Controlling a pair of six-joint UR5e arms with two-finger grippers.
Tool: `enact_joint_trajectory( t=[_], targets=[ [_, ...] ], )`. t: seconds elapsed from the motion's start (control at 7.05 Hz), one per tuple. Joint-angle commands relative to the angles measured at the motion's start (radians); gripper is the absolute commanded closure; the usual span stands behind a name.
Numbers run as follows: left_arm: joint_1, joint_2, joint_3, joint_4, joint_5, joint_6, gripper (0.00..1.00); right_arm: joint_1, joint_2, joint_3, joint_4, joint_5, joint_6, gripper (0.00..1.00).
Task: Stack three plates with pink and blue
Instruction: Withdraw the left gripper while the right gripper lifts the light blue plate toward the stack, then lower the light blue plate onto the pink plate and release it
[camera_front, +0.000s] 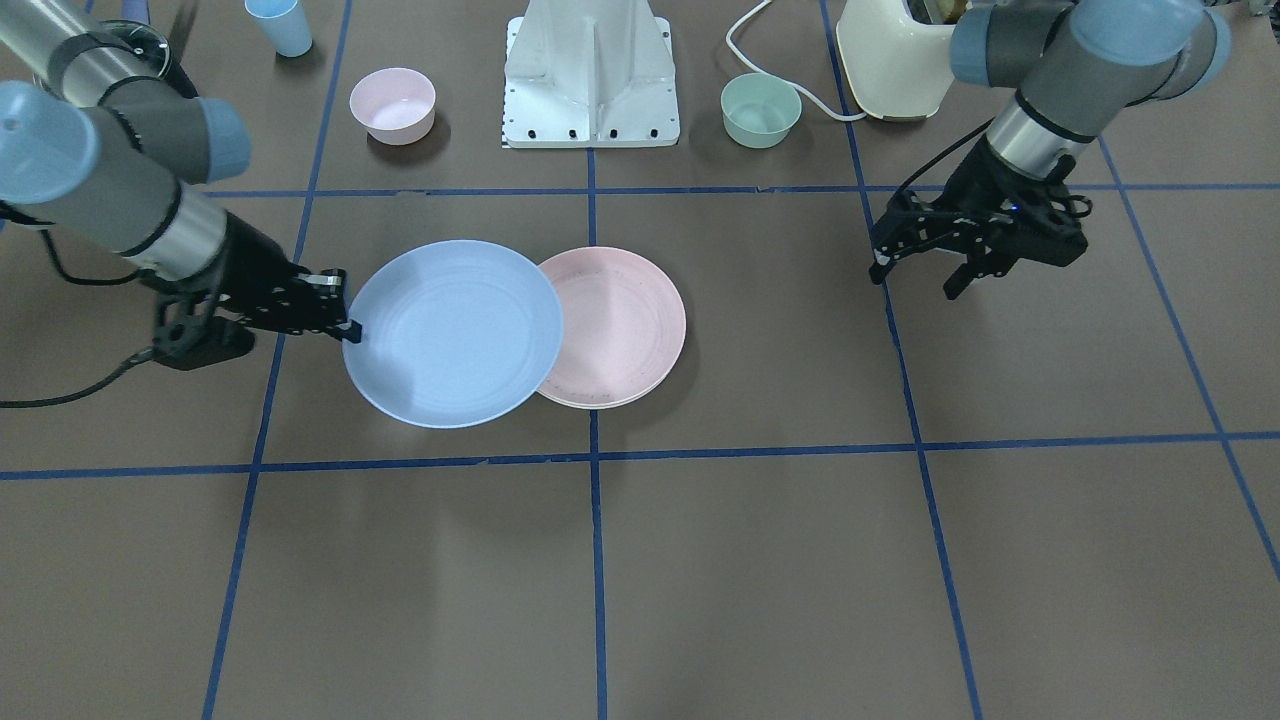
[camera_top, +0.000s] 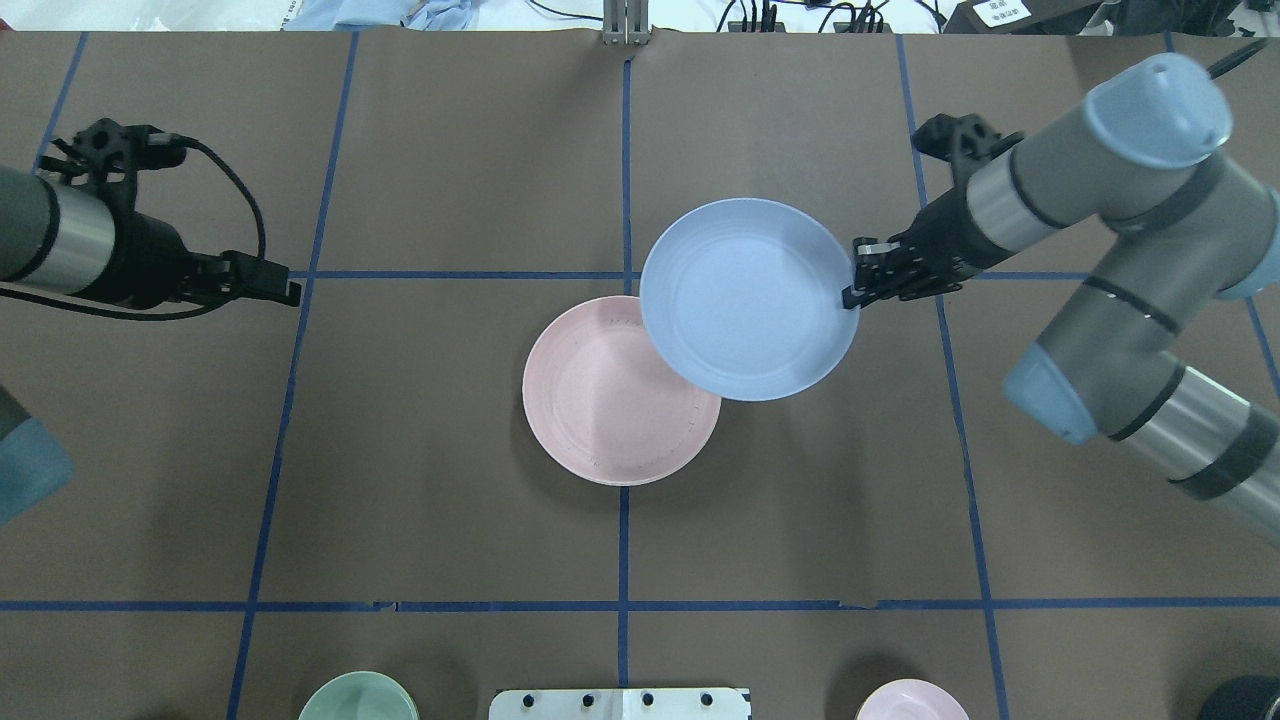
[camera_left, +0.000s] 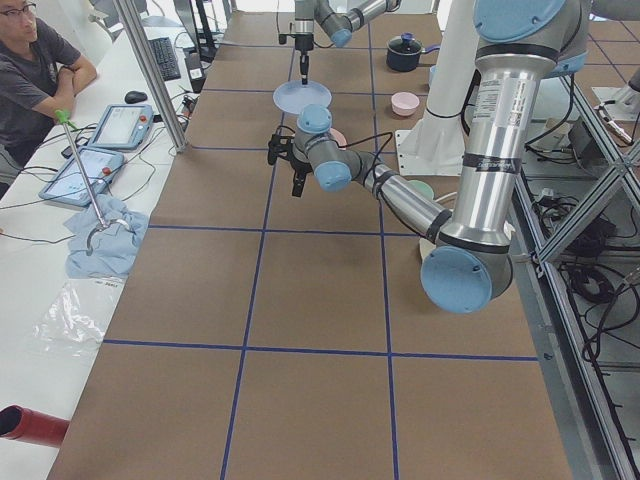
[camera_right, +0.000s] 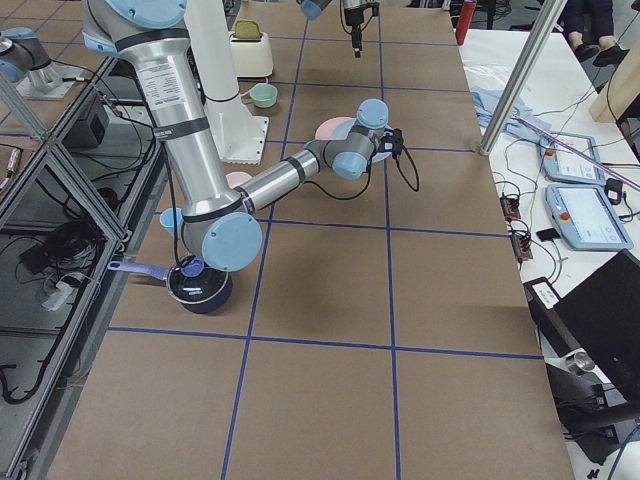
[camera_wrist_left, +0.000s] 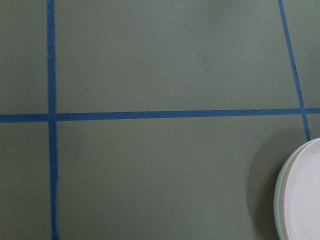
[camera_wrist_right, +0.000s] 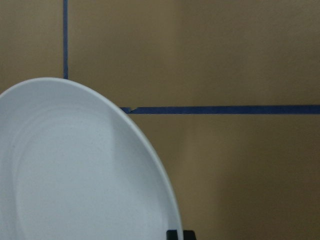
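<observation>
The light blue plate (camera_top: 748, 298) hangs above the table, its edge over the far right rim of the pale pink plate (camera_top: 615, 395). My right gripper (camera_top: 850, 290) is shut on the blue plate's right rim; it also shows in the front view (camera_front: 345, 318). The right wrist view shows the blue plate (camera_wrist_right: 75, 170) close up. The pink plate (camera_front: 620, 325) lies flat at the table's middle. A paler cream rim (camera_wrist_left: 278, 200) shows under it, so the cream-white plate seems to lie beneath. My left gripper (camera_front: 915, 278) is open and empty, well away on the left side of the table.
A small pink bowl (camera_front: 392, 105), a green bowl (camera_front: 760, 110), a blue cup (camera_front: 280, 25) and a cream appliance (camera_front: 890, 60) with a cord stand along the robot's side, around the white base mount (camera_front: 592, 80). A dark pot (camera_right: 200, 285) stands near the right arm's base.
</observation>
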Motion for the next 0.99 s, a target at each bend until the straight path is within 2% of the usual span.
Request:
enact_joint_trajectory(
  t=[0.0,0.43,0.71,0.85],
  targets=[
    [-0.070,0.062,-0.018,0.005,0.002,0.066,0.00,-0.155,0.112,-0.009,-0.139,-0.157,0.067,1.00],
    [-0.107,0.087,-0.049,0.001,0.016,0.073,0.00,-0.202,0.119,-0.017,-0.139,-0.172,0.121,1.00],
    [-0.108,0.092,-0.056,-0.001,0.016,0.073,0.00,-0.233,0.143,-0.030,-0.139,-0.213,0.121,1.00],
    [-0.109,0.091,-0.057,-0.001,0.014,0.073,0.00,-0.233,0.143,-0.029,-0.136,-0.213,0.121,0.01]
  ],
)
